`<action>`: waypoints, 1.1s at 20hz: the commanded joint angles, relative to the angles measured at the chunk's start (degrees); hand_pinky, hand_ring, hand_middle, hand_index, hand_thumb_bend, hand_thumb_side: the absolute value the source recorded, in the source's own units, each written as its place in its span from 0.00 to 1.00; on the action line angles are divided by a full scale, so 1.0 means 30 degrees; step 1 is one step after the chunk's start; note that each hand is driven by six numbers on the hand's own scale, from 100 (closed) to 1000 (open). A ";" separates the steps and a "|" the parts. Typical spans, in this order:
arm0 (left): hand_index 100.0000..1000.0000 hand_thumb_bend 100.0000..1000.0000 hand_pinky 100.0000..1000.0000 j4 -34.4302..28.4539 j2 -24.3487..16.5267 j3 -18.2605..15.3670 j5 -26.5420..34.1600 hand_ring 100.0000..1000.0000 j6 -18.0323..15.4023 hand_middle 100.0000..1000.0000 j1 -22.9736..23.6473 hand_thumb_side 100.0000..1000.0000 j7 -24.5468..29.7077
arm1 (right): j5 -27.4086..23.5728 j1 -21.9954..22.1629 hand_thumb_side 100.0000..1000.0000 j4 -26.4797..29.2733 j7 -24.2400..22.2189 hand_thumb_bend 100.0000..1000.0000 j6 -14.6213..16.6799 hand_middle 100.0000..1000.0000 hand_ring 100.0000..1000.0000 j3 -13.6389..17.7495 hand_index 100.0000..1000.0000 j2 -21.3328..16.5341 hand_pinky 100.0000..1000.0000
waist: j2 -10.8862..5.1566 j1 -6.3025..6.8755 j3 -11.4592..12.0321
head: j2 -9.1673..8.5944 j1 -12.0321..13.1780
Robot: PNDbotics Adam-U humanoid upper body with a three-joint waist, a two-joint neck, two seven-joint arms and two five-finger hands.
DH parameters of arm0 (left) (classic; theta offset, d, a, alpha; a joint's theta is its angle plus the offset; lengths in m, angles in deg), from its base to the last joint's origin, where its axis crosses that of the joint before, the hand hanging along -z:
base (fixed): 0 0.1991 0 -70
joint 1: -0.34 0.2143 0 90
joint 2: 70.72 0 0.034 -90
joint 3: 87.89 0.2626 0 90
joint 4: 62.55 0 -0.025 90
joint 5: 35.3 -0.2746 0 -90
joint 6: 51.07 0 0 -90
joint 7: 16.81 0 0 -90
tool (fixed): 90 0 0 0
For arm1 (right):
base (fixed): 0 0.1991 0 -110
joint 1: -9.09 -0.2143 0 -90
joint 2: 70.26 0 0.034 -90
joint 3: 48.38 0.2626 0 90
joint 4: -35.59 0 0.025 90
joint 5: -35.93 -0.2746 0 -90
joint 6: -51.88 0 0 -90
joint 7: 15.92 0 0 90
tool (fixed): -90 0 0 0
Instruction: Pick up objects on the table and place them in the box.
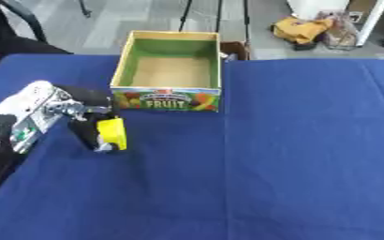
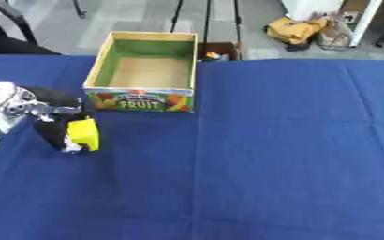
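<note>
My left hand [image 1: 87, 126] comes in from the left over the blue table, its black fingers curled round a yellow block [image 1: 113, 133]. The block hangs just below and left of the fruit box's front wall. The cardboard fruit box [image 1: 169, 99] stands at the back centre, green inside, with a bare brown floor and nothing visible in it. My right hand shows only as a sliver at the right edge of the right eye view.
The blue cloth [image 1: 293, 154] covers the whole table. Beyond the far edge lie a grey floor, a black chair [image 1: 15, 28] at the left, and yellow cloth and bags [image 1: 306, 28] at the back right.
</note>
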 commanded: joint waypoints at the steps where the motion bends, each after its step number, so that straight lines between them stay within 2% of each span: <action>1: 0.59 0.02 0.43 -0.0414 -0.0499 -0.0281 0.0008 0.46 0.0190 0.39 -0.0350 0.48 -0.0070 | 0.0049 -0.0212 0.90 0.0282 0.0051 0.00 0.0002 0.58 0.83 0.0113 0.83 -0.0149 0.73 | -0.0511 0.0056 0.0026 | -0.0141 0.0053; 4: 0.59 0.02 0.43 -0.0514 -0.0532 -0.0280 0.0067 0.46 0.0274 0.39 -0.0338 0.48 -0.0027 | 0.0053 -0.0207 0.90 0.0282 0.0053 0.00 0.0006 0.58 0.83 0.0111 0.83 -0.0146 0.73 | -0.0518 0.0060 0.0026 | -0.0138 0.0054; 10: 0.59 0.00 0.42 -0.1780 -0.1256 -0.0597 0.0716 0.44 0.0675 0.38 -0.0370 0.48 0.0037 | 0.0127 -0.0064 0.90 0.0282 0.0073 0.00 0.0064 0.58 0.83 0.0084 0.83 -0.0057 0.73 | -0.0908 0.0209 0.0094 | 0.0027 0.0009; 16: 0.58 0.00 0.42 -0.3876 -0.2388 -0.0731 0.1356 0.44 0.1189 0.38 -0.0065 0.48 0.0454 | 0.0195 -0.0005 0.90 0.0282 0.0089 0.00 0.0126 0.59 0.83 0.0051 0.83 -0.0015 0.73 | -0.1170 0.0336 0.0086 | 0.0063 -0.0092; 22: 0.58 0.00 0.42 -0.5701 -0.3482 -0.1275 0.2123 0.44 0.1905 0.39 -0.0414 0.49 0.0734 | 0.0226 0.0016 0.90 0.0282 0.0128 0.00 0.0201 0.59 0.83 -0.0013 0.83 -0.0009 0.73 | -0.1324 0.0503 0.0110 | 0.0033 -0.0101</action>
